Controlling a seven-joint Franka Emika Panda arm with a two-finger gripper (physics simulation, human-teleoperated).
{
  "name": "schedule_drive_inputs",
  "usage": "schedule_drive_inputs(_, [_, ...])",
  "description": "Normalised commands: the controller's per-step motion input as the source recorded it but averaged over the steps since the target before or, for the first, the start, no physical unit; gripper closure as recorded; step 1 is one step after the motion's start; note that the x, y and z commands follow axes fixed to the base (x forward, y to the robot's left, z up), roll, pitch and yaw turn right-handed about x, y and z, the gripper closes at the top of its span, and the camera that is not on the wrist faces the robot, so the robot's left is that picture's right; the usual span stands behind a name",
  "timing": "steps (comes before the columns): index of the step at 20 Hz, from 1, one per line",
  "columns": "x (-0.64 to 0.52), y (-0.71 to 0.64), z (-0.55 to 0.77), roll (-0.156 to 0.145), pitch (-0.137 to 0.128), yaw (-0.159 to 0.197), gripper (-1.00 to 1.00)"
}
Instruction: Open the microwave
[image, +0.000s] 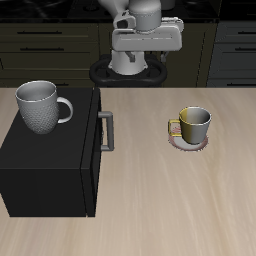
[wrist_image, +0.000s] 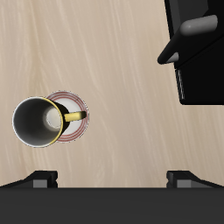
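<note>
The microwave (image: 50, 160) is a large matte black box on the table, and its door looks closed. Its grey bar handle (image: 105, 131) is on the side that faces the yellow mug. My gripper (image: 145, 58) hangs high above the table's back edge, well behind the microwave and away from the handle, open and empty. In the wrist view the gripper (wrist_image: 112, 179) shows both fingertips (wrist_image: 41, 179) spread wide apart with nothing between them. A corner of the microwave (wrist_image: 206, 70) shows there too, with the handle (wrist_image: 178, 83) in plain view.
A grey-white mug (image: 42, 105) stands on top of the microwave. A yellow-rimmed mug (image: 194, 123) sits on a small pinkish plate (image: 187, 143) beside the microwave, also seen in the wrist view (wrist_image: 39, 122). Dark cabinets with drawers (image: 50, 45) line the back.
</note>
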Motion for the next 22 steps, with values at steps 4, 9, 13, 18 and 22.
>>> schedule_drive_inputs(4, [0.03, 0.52, 0.04, 0.047, -0.018, -0.111, -1.0])
schedule_drive_inputs(9, [0.15, 0.4, -0.01, 0.022, -0.007, -0.099, -1.0])
schedule_drive_inputs(13, [0.19, 0.26, -0.04, -0.01, -0.006, -0.131, -1.0])
schedule_drive_inputs(18, [0.2, 0.22, -0.03, -0.018, 0.013, -0.188, -1.0])
schedule_drive_inputs(22, [0.1, 0.16, 0.01, -0.018, -0.037, -0.112, -1.0])
